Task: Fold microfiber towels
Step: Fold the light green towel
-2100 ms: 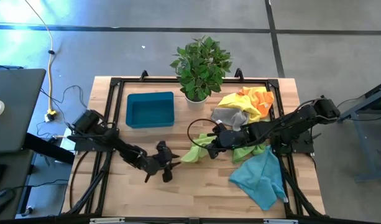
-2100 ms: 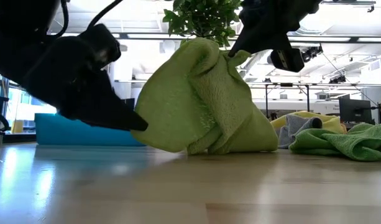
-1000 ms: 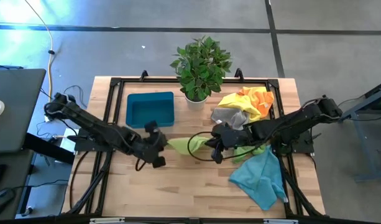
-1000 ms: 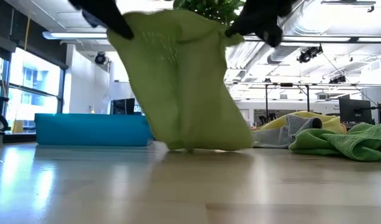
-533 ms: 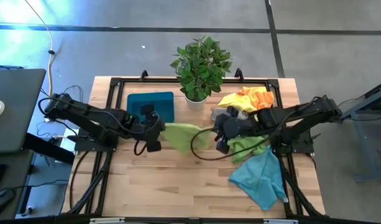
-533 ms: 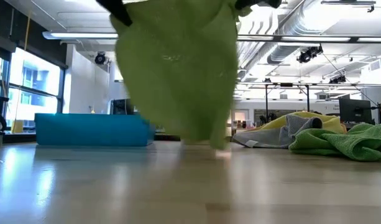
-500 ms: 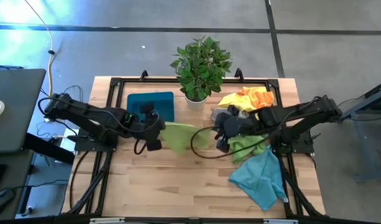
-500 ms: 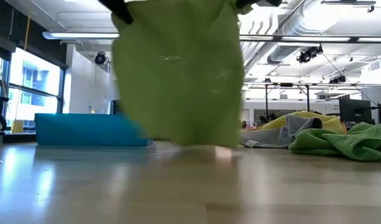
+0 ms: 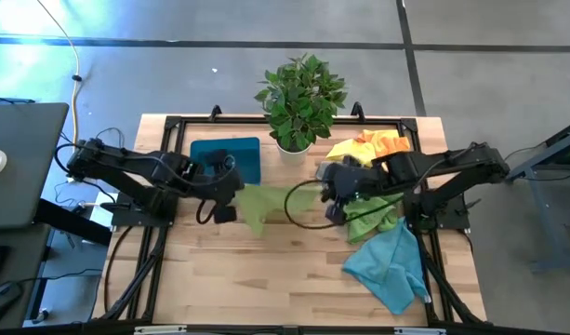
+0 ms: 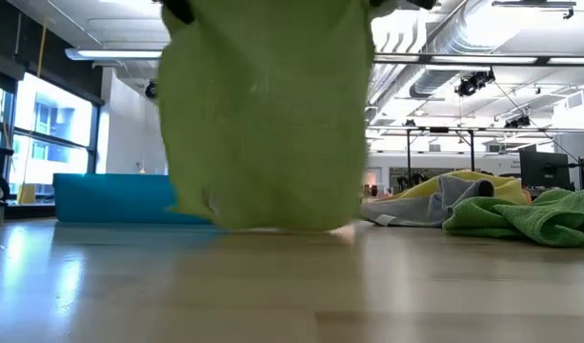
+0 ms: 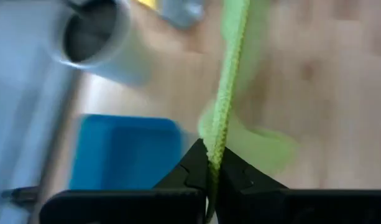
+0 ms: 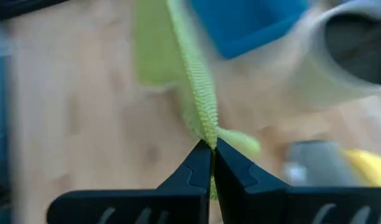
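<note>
Lime-green microfiber towel [image 9: 266,204] stretched above the wooden table [image 9: 266,279], mid-table.
Left gripper [image 11: 211,163] and right gripper [image 12: 210,149] each pinch a top corner; lower edge brushes the tabletop near the blue tray [image 9: 247,158].

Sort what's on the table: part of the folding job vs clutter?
Job: lime green towel held between left gripper and right gripper; teal-blue towel; yellow, orange, grey towel pile.
Clutter: blue rectangular tray; potted plant.

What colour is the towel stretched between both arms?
Lime green towel, clearest in the low view.
</note>
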Motion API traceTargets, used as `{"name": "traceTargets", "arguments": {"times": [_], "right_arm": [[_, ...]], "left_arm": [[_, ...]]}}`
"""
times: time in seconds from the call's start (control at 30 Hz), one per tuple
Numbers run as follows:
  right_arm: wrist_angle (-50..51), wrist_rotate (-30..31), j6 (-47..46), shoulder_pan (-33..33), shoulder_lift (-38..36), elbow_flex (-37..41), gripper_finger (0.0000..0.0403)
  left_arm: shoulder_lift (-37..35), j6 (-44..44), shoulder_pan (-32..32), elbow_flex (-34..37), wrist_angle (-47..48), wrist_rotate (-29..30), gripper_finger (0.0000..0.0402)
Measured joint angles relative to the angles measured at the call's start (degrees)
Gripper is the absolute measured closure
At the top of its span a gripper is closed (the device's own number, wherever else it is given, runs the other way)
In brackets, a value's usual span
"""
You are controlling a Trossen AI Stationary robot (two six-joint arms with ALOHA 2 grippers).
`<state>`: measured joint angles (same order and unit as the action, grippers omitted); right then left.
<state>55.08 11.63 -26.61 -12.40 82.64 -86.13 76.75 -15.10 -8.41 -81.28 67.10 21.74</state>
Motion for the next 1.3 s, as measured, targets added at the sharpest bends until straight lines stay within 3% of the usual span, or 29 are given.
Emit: {"name": "traceTargets", "arguments": {"times": [0.07,0.13,0.33,0.53,0.77,1.3], "right_arm": [[-0.29,-3.00,2.04,-0.56,0.96,0.00,0.0402],[0.60,-1.28,4.25,-1.04,1.78,0.00,0.0402],[1.74,5.68,12.08,-1.17,3.14,0.00,0.0402],[1.79,7.37,18.60,-1.18,3.32,0.00,0.0402],[1.82,10.44,25.47,-0.84,3.32,0.00,0.0402],[1.89,19.59,31.19,2.29,3.32,0.00,0.0402]], "left_arm": [[0.00,1.05,0.15,0.00,0.30,-6.30,0.0401],[0.00,2.62,-0.26,0.00,1.43,-6.91,0.0401],[0.00,4.42,-0.70,0.00,5.96,6.65,0.0401],[0.00,11.68,-0.58,0.00,8.80,8.94,0.0401],[0.00,18.12,-0.22,0.00,8.87,17.88,0.0401],[-0.02,22.40,5.70,0.02,8.67,22.62,0.0401]]}}
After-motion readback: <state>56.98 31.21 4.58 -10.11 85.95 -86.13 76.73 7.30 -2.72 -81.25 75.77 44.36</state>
